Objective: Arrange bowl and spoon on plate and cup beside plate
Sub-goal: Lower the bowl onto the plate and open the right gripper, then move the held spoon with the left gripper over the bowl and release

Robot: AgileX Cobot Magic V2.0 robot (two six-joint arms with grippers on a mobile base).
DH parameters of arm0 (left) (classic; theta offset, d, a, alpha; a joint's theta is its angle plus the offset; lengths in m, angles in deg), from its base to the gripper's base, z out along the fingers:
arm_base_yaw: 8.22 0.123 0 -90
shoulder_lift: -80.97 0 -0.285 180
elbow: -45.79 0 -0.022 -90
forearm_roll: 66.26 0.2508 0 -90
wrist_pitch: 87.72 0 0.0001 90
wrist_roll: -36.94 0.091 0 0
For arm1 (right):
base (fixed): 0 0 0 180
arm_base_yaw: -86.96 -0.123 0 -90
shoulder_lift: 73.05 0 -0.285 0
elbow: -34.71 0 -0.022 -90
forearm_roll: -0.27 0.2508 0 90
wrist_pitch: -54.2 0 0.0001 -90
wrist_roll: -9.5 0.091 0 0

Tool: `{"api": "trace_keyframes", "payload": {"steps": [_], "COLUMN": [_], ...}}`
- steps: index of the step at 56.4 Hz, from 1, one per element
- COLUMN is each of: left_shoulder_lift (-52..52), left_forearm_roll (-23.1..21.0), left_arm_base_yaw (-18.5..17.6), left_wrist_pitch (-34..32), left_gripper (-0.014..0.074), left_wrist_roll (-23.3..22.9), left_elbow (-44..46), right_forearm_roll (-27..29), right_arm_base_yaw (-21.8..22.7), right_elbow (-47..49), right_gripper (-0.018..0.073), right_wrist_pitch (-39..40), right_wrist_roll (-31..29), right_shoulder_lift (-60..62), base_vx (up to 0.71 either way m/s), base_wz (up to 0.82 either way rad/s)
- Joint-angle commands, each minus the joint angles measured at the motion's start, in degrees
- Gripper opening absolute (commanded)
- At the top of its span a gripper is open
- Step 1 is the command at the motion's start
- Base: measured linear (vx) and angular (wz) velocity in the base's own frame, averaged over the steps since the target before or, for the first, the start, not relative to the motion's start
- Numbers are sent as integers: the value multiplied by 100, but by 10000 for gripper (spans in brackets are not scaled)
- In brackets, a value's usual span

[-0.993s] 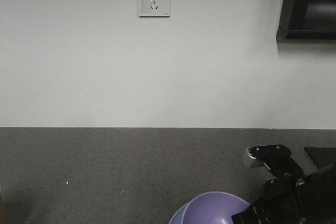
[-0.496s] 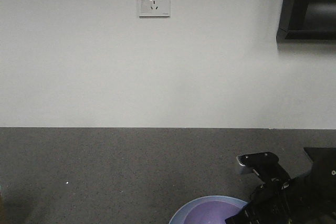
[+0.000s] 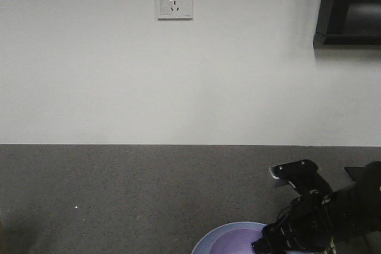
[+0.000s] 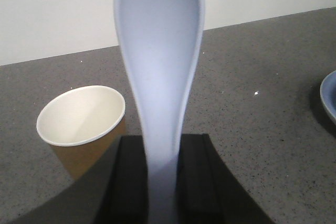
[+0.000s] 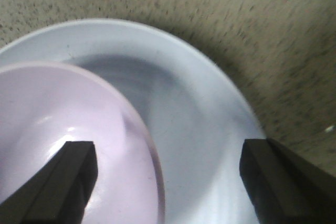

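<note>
The dark speckled countertop (image 3: 119, 194) carries everything. On it lies the light-blue plate (image 5: 210, 129). The lavender bowl (image 5: 63, 129) sits in the plate, off toward 1 side, so that a broad crescent of the plate's floor shows bare.

The right gripper (image 5: 167, 182) hangs over both with its 2 jaws spread wide and nothing gripped. 1 tip is above the bowl's inside, the other is at the plate's outer rim, and the bowl's rim runs between them. What shows of the bowl's inside holds nothing. Whether the tip touches it I cannot tell.

Well apart from the plate, the brown paper cup (image 4: 81, 124) stands upright, its white inside bare. Near it the left gripper (image 4: 164, 182) is closed on the handle of the pale blue spoon (image 4: 160, 66), whose scoop points away from the gripper.
</note>
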Motion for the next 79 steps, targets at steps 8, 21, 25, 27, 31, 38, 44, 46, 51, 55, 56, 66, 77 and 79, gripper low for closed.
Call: {"api": "trace_keyframes", "payload": {"steps": [8,21,25,27,31,38,44,46,51,55,56,66,77,79], "left_shoulder_lift": [35,43,72,116,272,750,1249,1500,2012,2480,2723,4112,5543,5810], "left_forearm_roll": [-93,-139,-139,-139,-139,-139,-311,-465,-920,-1318,-1489,-2098,-2213,-2213], "left_arm_base_yaw": [-31,-31,-31,-31,-31,-31,-31,-31,-74,-150,-184,-435,-1085,-1246], "left_wrist_pitch": [-361,27,174,233,443,944,1268,1345,1498,1678,1754,2335,2556,2597], "left_gripper": [-6,-6,-5,-4,-4,-3,-3,-3,-3,-3,-1,0,0,0], "left_wrist_roll": [-95,-193,-193,-193,-187,45,613,799,1182,1487,1609,2283,2342,2342], "left_elbow": [163,168,196,215,323,750,1211,1400,1836,2154,2297,3148,4373,4575], "right_forearm_roll": [-538,-1143,-1179,-1179,-1179,-1153,-1168,-1175,-1200,-1215,-1219,-1321,-1464,-1477], "right_arm_base_yaw": [10,10,10,10,10,10,10,10,10,10,10,10,10,10], "right_elbow": [546,526,526,526,507,19,-726,-930,-1488,-1834,-1933,-2359,-2393,-2393], "right_gripper": [550,289,148,87,-16,-13,-11,-11,-10,-10,-10,-10,-8,-8], "right_wrist_pitch": [-186,-572,-703,-761,-902,-646,-244,-130,154,316,337,451,423,429], "right_wrist_roll": [266,844,947,969,968,1018,1055,1055,1055,1055,1055,1055,1055,1055], "right_shoulder_lift": [963,2058,2372,2483,2699,3181,3576,3690,4007,4203,4241,4584,4697,4697], "base_vx": [0,0,0,0,0,0,0,0,0,0,0,0,0,0], "base_wz": [0,0,0,0,0,0,0,0,0,0,0,0,0,0]}}
